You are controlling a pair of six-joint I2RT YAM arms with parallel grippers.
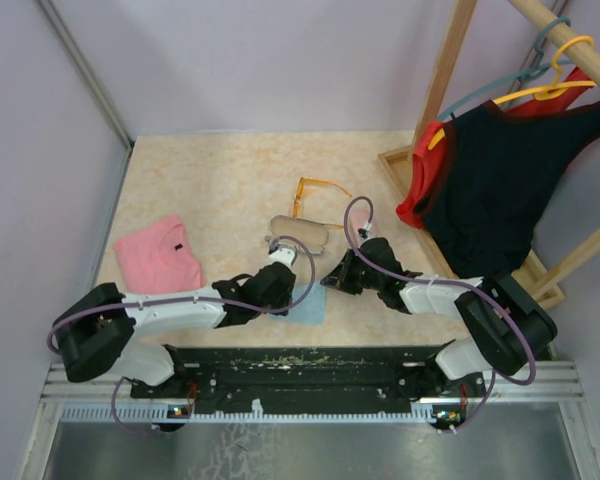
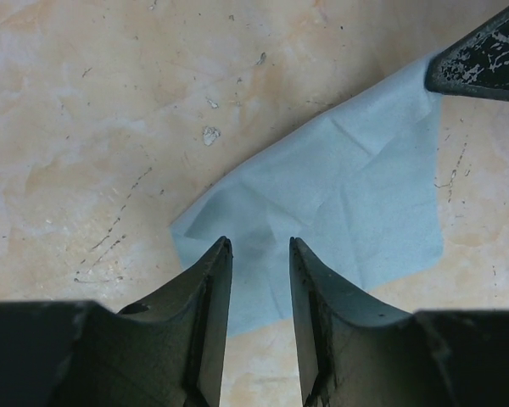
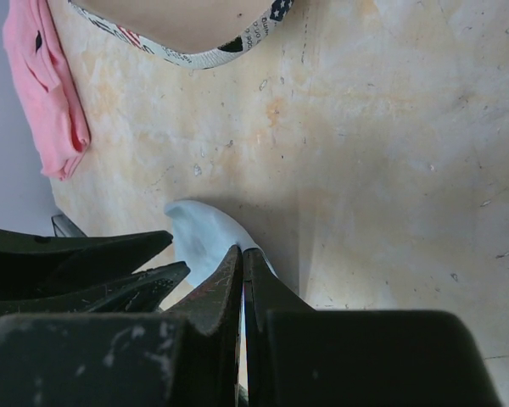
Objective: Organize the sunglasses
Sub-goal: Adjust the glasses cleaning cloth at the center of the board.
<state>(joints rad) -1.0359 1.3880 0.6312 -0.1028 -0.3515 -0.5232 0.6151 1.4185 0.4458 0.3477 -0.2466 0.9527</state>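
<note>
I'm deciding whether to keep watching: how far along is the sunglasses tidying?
Nothing looks finished yet. The orange sunglasses, the only pair in view, lie loose on the table beyond the printed case. In hand: the right claw is shut on an edge of the blue cloth, and the left claw is open above it. Left: stowing the glasses.

The case [image 1: 298, 236] lay near the middle of the desk [image 1: 210, 180]. Just behind it lay the sunglasses [image 1: 302, 196]. To its left, well apart, lay a folded shirt [image 1: 158, 253]. In front of the case lay a cloth [image 1: 310, 308]. Far to its right stood a rack [image 1: 450, 70] with clothes [image 1: 490, 190] hanging on it.
</note>
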